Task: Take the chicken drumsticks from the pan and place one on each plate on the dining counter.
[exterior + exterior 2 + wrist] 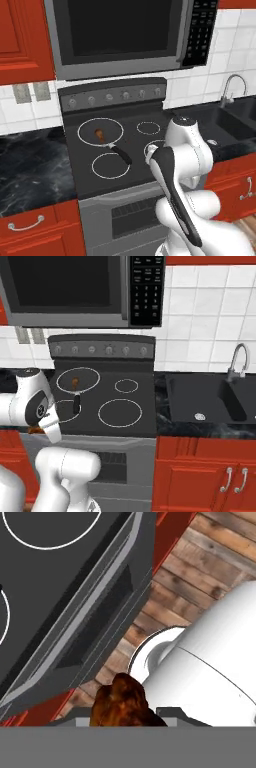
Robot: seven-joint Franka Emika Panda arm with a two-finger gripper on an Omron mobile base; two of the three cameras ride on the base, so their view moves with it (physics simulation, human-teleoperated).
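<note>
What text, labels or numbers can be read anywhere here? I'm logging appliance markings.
None can be read.
Black keypad panel of the grey microwave: pale button markings, too small and blurred to read.
Round grey knobs on the dark stove's back panel: no legible markings.

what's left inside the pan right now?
One chicken drumstick lies in the pan on the rear left burner. Nothing covers the pan floor. A second drumstick sits at the end effector, out over the wood floor beside the stove.
</note>
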